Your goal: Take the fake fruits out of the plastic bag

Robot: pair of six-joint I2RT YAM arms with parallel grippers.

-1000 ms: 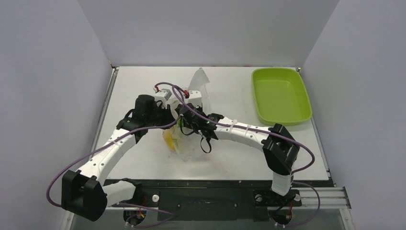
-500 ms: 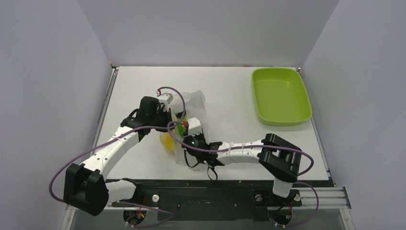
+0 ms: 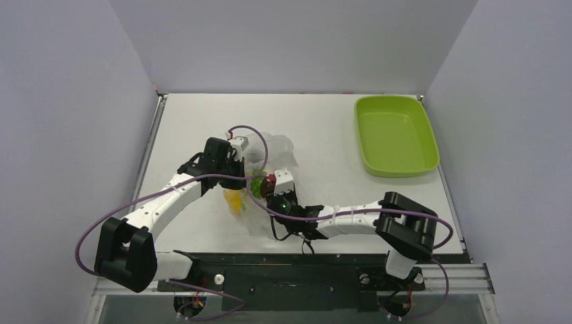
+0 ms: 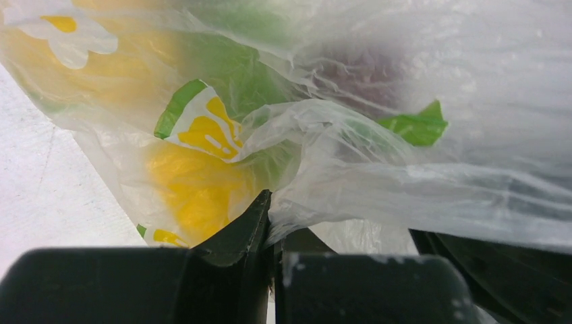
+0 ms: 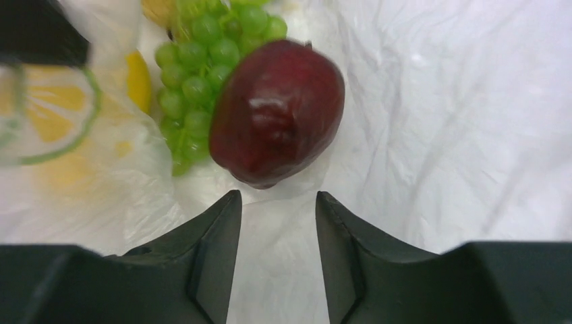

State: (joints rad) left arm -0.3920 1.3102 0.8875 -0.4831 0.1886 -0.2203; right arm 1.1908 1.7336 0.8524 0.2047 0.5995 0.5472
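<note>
The clear flower-printed plastic bag (image 3: pixel 273 152) lies crumpled mid-table. My left gripper (image 3: pixel 241 154) is shut on a fold of the bag's film (image 4: pixel 317 135); yellow fruit (image 4: pixel 185 185) shows through the film beside it. My right gripper (image 5: pixel 276 202) is open and empty, its jaws just short of a dark red apple (image 5: pixel 278 111) that lies on the bag film next to a bunch of green grapes (image 5: pixel 202 74). From above, the red and green fruits (image 3: pixel 262 182) and a yellow one (image 3: pixel 235 200) show at the bag, with the right gripper (image 3: pixel 278 192) over them.
A lime-green tray (image 3: pixel 395 135) stands at the back right. The purple cables loop above both arms near the bag. The table's front edge lies just in front of the right forearm.
The right arm has pulled back toward the near edge and lowered, its gripper now at the bag's near side. The left gripper moved down with the bag film, and the bag's raised top has sunk.
</note>
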